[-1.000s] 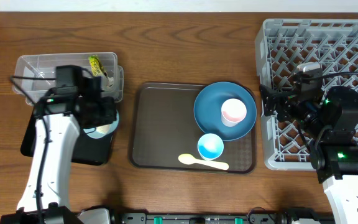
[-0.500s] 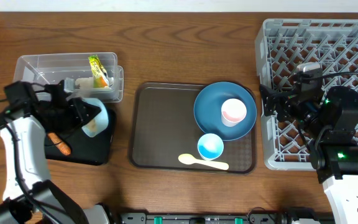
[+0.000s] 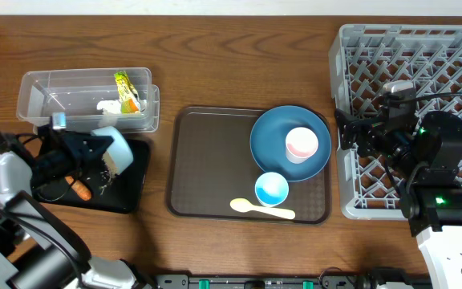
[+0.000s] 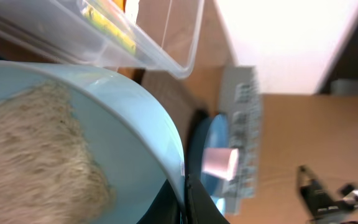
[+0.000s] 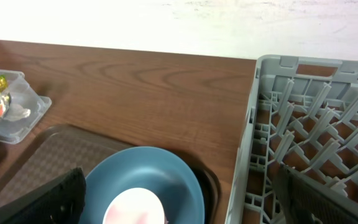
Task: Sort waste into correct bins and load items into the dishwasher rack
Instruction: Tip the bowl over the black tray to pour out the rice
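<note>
The left gripper's (image 3: pixel 93 151) fingertips are mostly hidden by the bowl (image 3: pixel 114 148) it clamps at the rim, tipped over the black tray (image 3: pixel 131 193) left of the brown tray (image 3: pixel 207 160). Its wrist view is filled by smooth pale-blue curve and a blurred, grainy heap of rice (image 4: pixel 36 149). A stubby carrot (image 3: pixel 81 189) lies on the black tray. Right of the brown tray, the right gripper (image 3: pixel 345 135) hangs spread and empty at the grey lattice rack's (image 3: pixel 423 56) edge.
</note>
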Robot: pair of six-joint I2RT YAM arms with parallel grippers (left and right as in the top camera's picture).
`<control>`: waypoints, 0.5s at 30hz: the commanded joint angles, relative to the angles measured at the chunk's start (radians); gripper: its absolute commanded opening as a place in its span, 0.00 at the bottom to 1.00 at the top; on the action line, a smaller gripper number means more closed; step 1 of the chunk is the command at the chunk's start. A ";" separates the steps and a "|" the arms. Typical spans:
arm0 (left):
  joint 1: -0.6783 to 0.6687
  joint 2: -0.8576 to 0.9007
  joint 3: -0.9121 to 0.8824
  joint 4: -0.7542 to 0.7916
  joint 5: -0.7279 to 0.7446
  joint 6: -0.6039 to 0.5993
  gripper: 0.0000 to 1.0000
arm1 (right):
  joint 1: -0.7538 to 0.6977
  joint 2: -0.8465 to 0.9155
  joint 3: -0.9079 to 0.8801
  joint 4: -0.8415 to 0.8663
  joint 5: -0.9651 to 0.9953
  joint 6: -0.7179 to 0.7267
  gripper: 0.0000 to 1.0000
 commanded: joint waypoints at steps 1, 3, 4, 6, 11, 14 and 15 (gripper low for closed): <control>0.042 0.035 -0.006 -0.004 0.178 0.036 0.06 | 0.016 -0.008 0.025 0.003 -0.004 0.003 0.96; 0.060 0.045 -0.006 -0.007 0.203 0.035 0.06 | 0.016 -0.009 0.025 0.003 -0.004 0.003 0.96; 0.068 0.048 -0.006 -0.010 0.215 0.035 0.06 | 0.016 -0.009 0.025 0.003 -0.004 0.003 0.96; 0.078 0.050 -0.006 -0.019 0.232 0.035 0.06 | 0.016 -0.009 0.025 0.003 -0.004 0.003 0.96; 0.091 0.050 -0.006 -0.040 0.341 0.034 0.06 | 0.016 -0.009 0.025 0.005 -0.004 0.003 0.96; 0.091 0.050 -0.006 -0.056 0.341 0.017 0.06 | 0.016 -0.009 0.025 0.005 -0.004 0.003 0.96; 0.091 0.050 -0.006 -0.063 0.341 0.016 0.06 | 0.016 -0.009 0.025 0.003 -0.004 0.003 0.96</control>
